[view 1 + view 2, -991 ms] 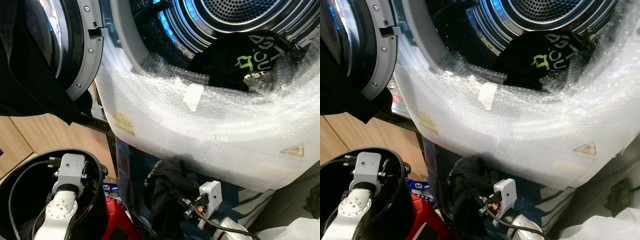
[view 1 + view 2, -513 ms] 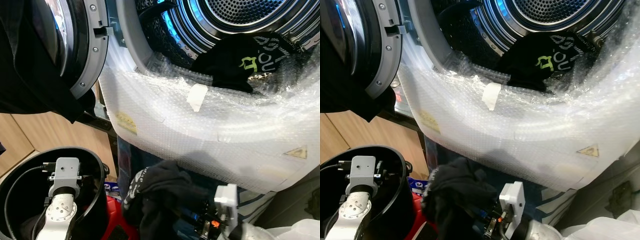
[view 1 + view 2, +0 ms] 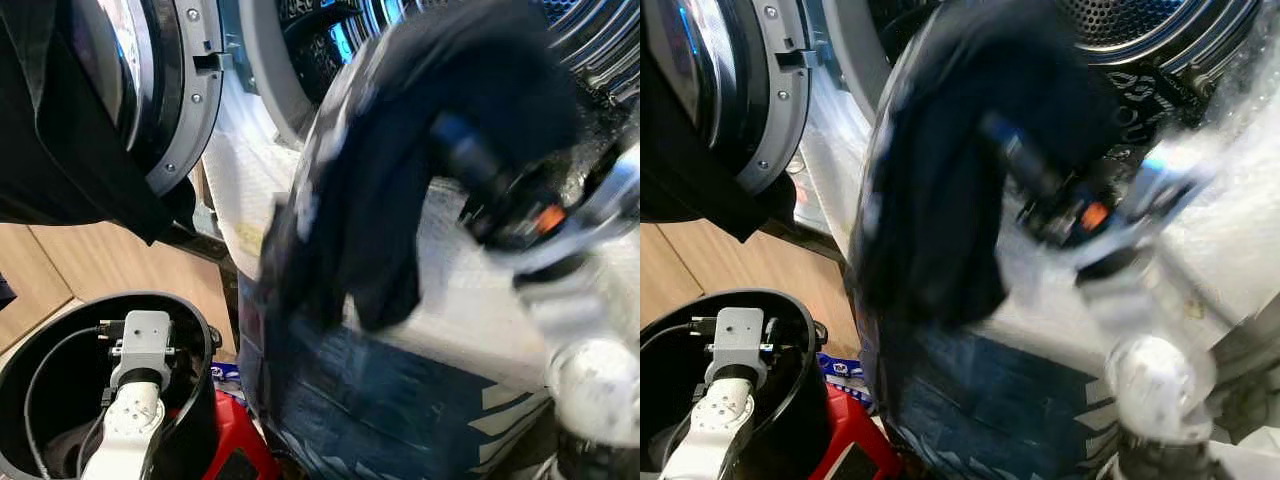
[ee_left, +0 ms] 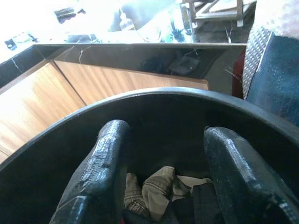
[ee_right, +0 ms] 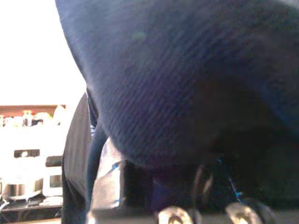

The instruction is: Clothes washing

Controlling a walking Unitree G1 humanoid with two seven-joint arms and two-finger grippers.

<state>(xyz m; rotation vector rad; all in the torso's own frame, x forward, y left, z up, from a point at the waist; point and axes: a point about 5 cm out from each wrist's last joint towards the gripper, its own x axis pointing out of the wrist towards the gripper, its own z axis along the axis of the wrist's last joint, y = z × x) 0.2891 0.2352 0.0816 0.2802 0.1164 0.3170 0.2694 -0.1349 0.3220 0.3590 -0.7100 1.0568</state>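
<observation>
One dark garment point(image 3: 400, 170) hangs clamped in the right gripper point(image 3: 470, 165) at the washer's drum point(image 3: 1140, 25) — loading step; next, push inside and release. Left gripper point(image 4: 163, 186) gapes over the bin point(image 3: 40, 350).

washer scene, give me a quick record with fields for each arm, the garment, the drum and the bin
right pincer: raised in front of the washer opening, shut on the dark garment, motion-blurred
dark garment: hangs from the right pincer, draped down over the washer front
washer drum: door open; black printed clothing lies inside
left pincer: open, inside the black bin
black bin: on the floor left of the washer, holds checked and dark clothes
</observation>
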